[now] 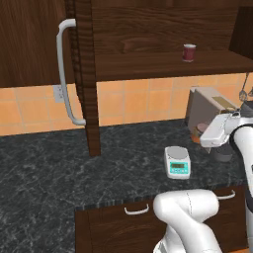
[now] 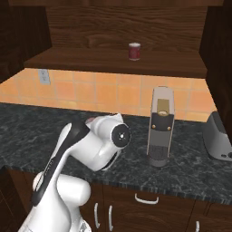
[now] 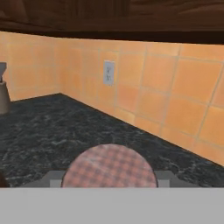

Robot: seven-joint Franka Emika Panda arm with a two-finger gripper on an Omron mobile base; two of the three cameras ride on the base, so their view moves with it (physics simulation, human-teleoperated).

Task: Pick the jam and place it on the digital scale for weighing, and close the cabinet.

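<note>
- You can see the jam [image 3: 109, 166] in the hand view, low in the middle, with its round pink checked lid toward the camera.
- The gripper [image 3: 109, 178] has its jaws narrow around the jar; one grey finger [image 3: 53, 178] touches the lid's side on each side, so it is gripping the jam.
- In the left base view the jam [image 1: 199, 131] shows as a small orange shape under the white hand, just in front of a grey appliance [image 1: 205, 105]. You cannot tell there if it rests on the counter [image 1: 49, 168] or is lifted.
- The digital scale [image 1: 177, 161] stands on the dark counter, apart from the jam, nearer to the counter's front edge. Its top is bare.
- The cabinet [image 1: 148, 29] is open: the door with the long curved handle [image 1: 62, 74] is swung outward.
- A dark red cup [image 1: 189, 52] stands upright on the cabinet shelf.
</note>
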